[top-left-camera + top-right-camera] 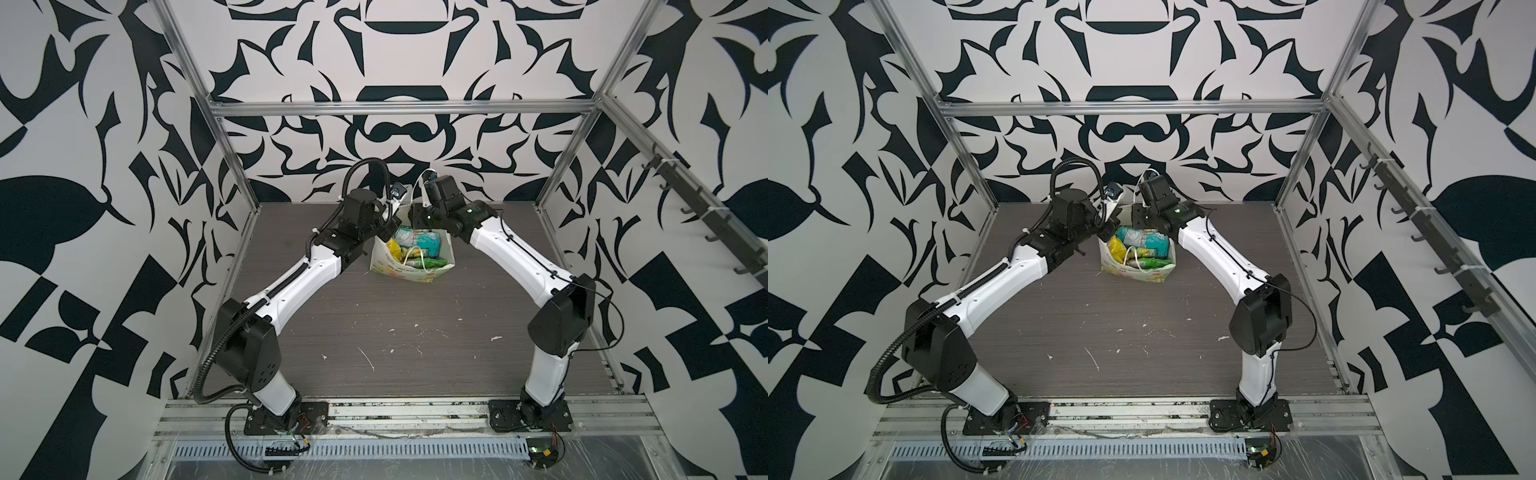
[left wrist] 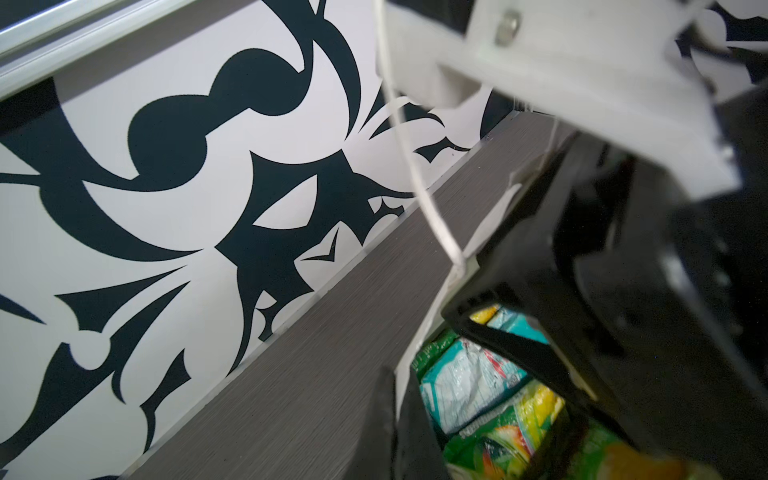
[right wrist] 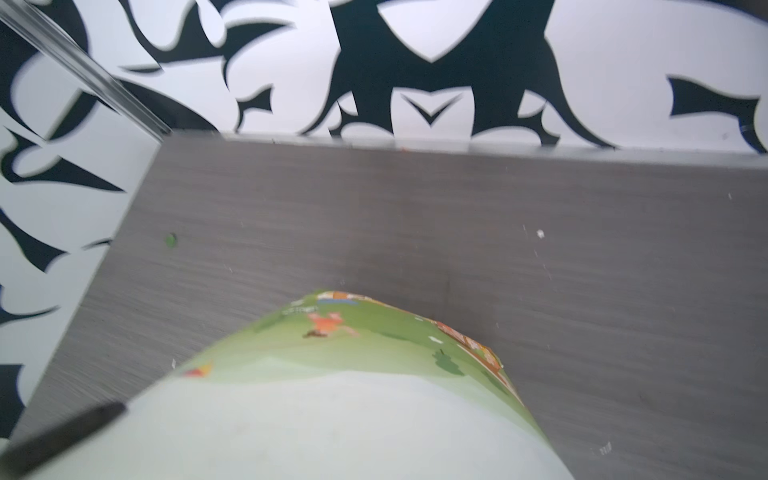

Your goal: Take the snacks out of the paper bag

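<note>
- Looking toward twelve o'clock on the grey table (image 1: 374, 332): finding the paper bag (image 1: 399, 272) (image 1: 1129, 272) standing upright there, mouth open, in both top views.
- Peering into that mouth: finding the snacks (image 1: 419, 243) (image 1: 1142, 243) packed inside, below the rim.
- Picking out a yellow packet (image 1: 392, 248) at nine o'clock of the opening, a teal packet (image 1: 426, 240) at twelve and a green packet (image 1: 434, 262) lying flat at five.
- Noting one white cord handle (image 1: 417, 255) flopped down into the mouth across the packets, near six o'clock.
- Over to the left gripper (image 1: 386, 230), at ten o'clock of the bag: pinched tight on the paper rim, going by the left wrist view, with one dark finger (image 2: 386, 415) just outside the white wall.
- Same wrist view: catching teal, green and yellow wrappers crowded close beside that finger.
- Now the right gripper (image 1: 414, 220), hard against the rim between twelve and one o'clock: part open, but cannot tell whether gripping any paper, with the fingertips hidden behind the wrist.
- From the right wrist view: seeing the bag's light-green printed face bulging up close, plus a blurred finger (image 3: 62, 432) beside it, with the table and patterned wall beyond.
- Spotting the far cord (image 2: 415, 178) rising from the far rim past the right arm's white camera mount (image 2: 582, 83).
- Tracing both arms in from bases at seven and five o'clock, to a meeting at the bag.
</note>
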